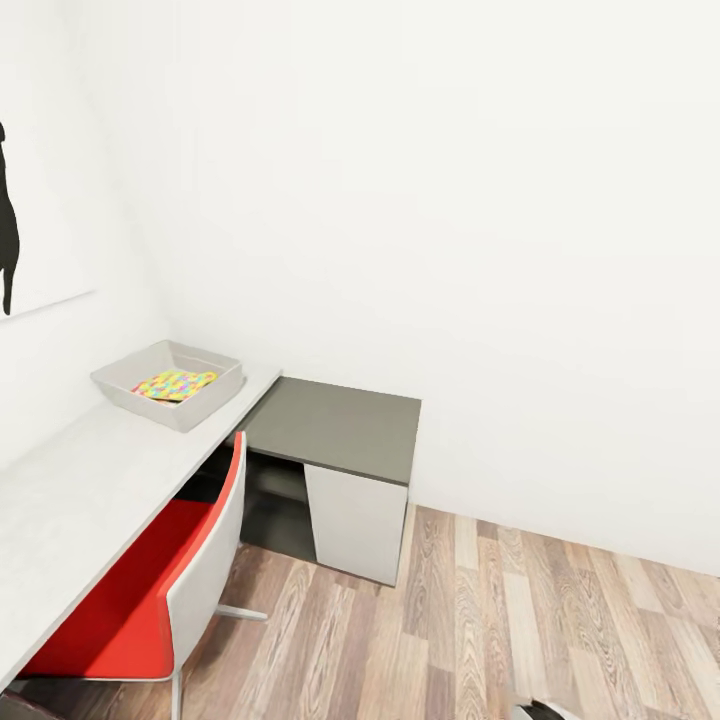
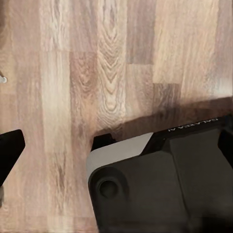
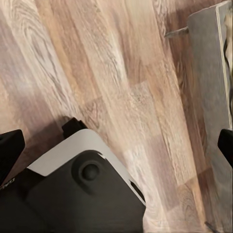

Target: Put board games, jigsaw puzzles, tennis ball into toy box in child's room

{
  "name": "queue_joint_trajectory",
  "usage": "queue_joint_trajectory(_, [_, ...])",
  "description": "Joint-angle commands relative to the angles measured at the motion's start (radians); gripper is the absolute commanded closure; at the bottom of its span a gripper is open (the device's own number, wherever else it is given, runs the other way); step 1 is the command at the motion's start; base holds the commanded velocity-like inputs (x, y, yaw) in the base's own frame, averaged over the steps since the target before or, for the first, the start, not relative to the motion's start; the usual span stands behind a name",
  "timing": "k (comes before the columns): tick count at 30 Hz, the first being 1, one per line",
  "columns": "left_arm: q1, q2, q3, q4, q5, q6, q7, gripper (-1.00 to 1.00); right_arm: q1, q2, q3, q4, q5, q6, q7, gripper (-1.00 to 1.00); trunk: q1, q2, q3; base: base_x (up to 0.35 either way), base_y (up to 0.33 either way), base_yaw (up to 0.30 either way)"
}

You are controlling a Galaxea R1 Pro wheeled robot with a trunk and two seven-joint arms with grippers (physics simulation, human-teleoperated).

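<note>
Toy box sits at ten o'clock on the table, a jigsaw puzzle inside. Both wrist cameras face plank floor; the grippers' spread, can't tell.

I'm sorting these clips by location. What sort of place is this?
Probably a child's bedroom or study corner: a long pale desk with a red chair tucked under it, a grey bin holding a multicoloured jigsaw puzzle, and a black silhouette picture on the wall.
</note>
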Motion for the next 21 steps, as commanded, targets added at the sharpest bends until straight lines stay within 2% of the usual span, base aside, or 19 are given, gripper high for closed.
queue_joint_trajectory(1, [0.013, 0.004, -0.009, -0.001, -0.001, 0.002, 0.005, -1.00, 0.014, 0.000, 0.009, -0.003, -0.003, 0.010, -0.005, -1.00, 0.001, -0.002, -0.002, 0.000, 0.000, -0.225])
queue_joint_trajectory(3, [0.031, 0.011, -0.009, 0.003, -0.010, 0.001, 0.004, -1.00, 0.040, -0.001, 0.008, -0.003, -0.003, 0.004, -0.006, -1.00, 0.001, -0.002, -0.003, 0.000, 0.000, -0.211])
queue_joint_trajectory(7, [0.052, 0.016, -0.008, 0.043, -0.018, 0.000, 0.003, -1.00, 0.115, -0.010, 0.008, -0.002, -0.005, -0.066, -0.006, -1.00, 0.001, -0.002, -0.004, 0.000, 0.000, -0.073])
queue_joint_trajectory(10, [0.056, 0.018, -0.007, 0.084, -0.021, -0.009, 0.003, -1.00, 0.175, -0.013, 0.007, -0.001, -0.007, -0.156, -0.006, -1.00, 0.001, -0.002, -0.004, 0.000, 0.000, -0.020])
queue_joint_trajectory(15, [0.067, 0.020, -0.007, 0.108, -0.020, -0.026, 0.004, -1.00, 0.239, -0.015, 0.008, 0.000, -0.004, -0.288, -0.001, -1.00, 0.001, -0.002, -0.004, 0.000, 0.000, -0.006])
queue_joint_trajectory(17, [0.072, 0.021, -0.006, 0.111, -0.020, -0.029, 0.004, -1.00, 0.256, -0.015, 0.009, 0.000, 0.001, -0.313, 0.021, -1.00, 0.001, -0.002, -0.004, 0.000, 0.000, -0.001])
queue_joint_trajectory(18, [0.073, 0.022, -0.006, 0.113, -0.021, -0.030, 0.005, -1.00, 0.263, -0.015, 0.010, 0.000, 0.010, -0.322, 0.054, -1.00, 0.001, -0.002, -0.004, 0.000, 0.000, 0.000])
queue_joint_trajectory(20, [0.075, 0.023, -0.007, 0.114, -0.021, -0.039, 0.005, -1.00, 0.268, -0.016, 0.010, 0.001, 0.034, -0.330, 0.134, -1.00, 0.001, -0.002, -0.004, 0.000, 0.000, 0.000])
queue_joint_trajectory(21, [0.075, 0.027, -0.007, 0.114, -0.021, -0.047, 0.005, -1.00, 0.270, -0.018, 0.010, 0.004, 0.058, -0.333, 0.203, -1.00, 0.001, -0.002, -0.004, 0.000, 0.000, 0.000])
